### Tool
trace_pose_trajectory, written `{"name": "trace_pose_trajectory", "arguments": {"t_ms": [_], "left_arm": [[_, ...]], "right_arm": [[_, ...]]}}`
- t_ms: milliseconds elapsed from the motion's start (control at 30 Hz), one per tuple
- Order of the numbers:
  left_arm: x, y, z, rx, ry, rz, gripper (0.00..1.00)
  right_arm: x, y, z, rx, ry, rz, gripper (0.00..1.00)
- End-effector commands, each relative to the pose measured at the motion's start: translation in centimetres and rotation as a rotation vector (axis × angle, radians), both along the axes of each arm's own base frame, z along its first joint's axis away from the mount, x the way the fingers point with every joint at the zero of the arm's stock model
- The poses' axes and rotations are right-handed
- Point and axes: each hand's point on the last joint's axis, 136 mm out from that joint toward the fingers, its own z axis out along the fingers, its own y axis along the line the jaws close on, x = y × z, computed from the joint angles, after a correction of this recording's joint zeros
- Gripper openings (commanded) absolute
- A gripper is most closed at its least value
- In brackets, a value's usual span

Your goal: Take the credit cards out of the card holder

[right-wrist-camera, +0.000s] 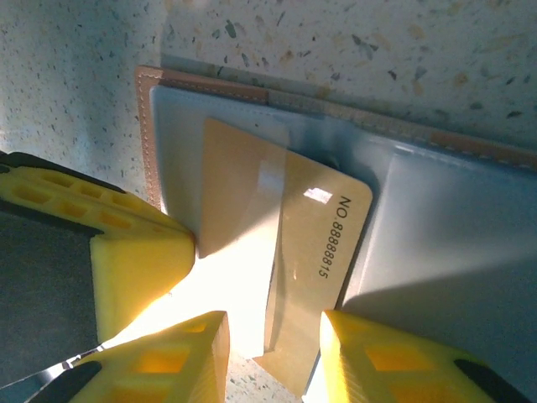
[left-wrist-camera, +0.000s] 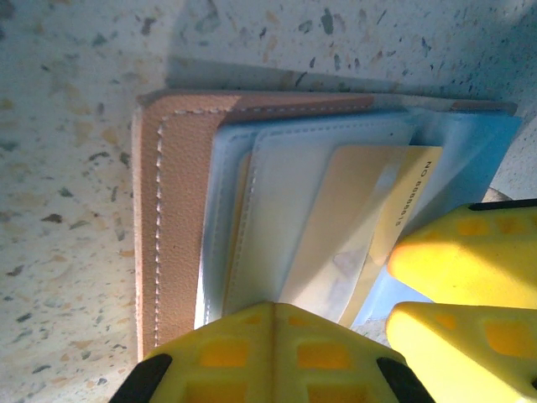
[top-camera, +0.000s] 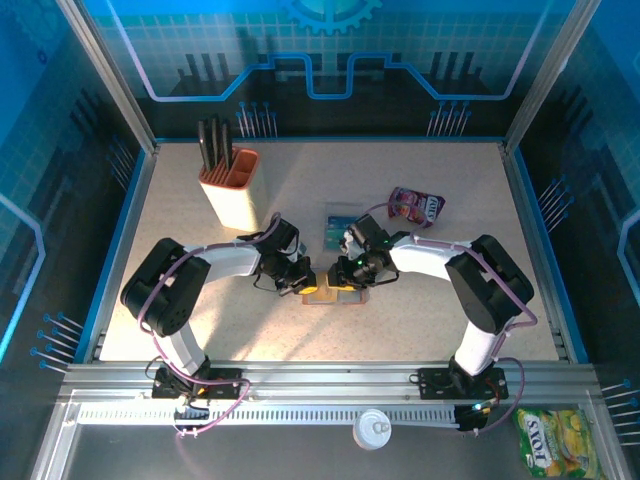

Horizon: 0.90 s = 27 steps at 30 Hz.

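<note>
Seen from above, fairly even, warm light covers the tabletop (top-camera: 450,310), with short soft shadows under the arms; the blue walls around it are dim, and the near rail glares white at its left end. Both wrist views are hard-lit. A sheen crosses the yellow card (right-wrist-camera: 310,243), with a blown-out white patch beside it. The card holder (left-wrist-camera: 176,210) throws a dark shadow toward the tabletop's far edge, and the closest foreground is soft.

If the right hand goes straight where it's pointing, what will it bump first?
Probably the yellow card, sticking out of the wallet: its end sits between the fingers of the right hand. How near is hard to judge.
</note>
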Motion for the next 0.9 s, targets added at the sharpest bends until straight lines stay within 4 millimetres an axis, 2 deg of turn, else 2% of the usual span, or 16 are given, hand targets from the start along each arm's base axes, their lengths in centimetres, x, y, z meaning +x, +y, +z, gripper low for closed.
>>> {"name": "trace_pose_trajectory", "arguments": {"t_ms": [0, 400, 667, 867], "left_arm": [[-0.6, 0.5, -1.1, 0.05, 0.029, -0.01, 0.0], [-0.6, 0.5, -1.0, 0.051, 0.028, -0.01, 0.0], [-0.5, 0.5, -1.1, 0.054, 0.03, -0.011, 0.0], [-0.4, 0.4, -1.0, 0.053, 0.028, -0.012, 0.0]], "right_arm": [[0.0, -0.7, 0.5, -0.009, 0.003, -0.02, 0.35], [-0.4, -0.9, -1.8, -0.035, 0.057, -0.025, 0.35], [0.2, 0.2, -0.5, 0.025, 0.034, -0.022, 0.33], [0.7, 0.5, 0.5, 0.058, 0.01, -0.03, 0.28]]}}
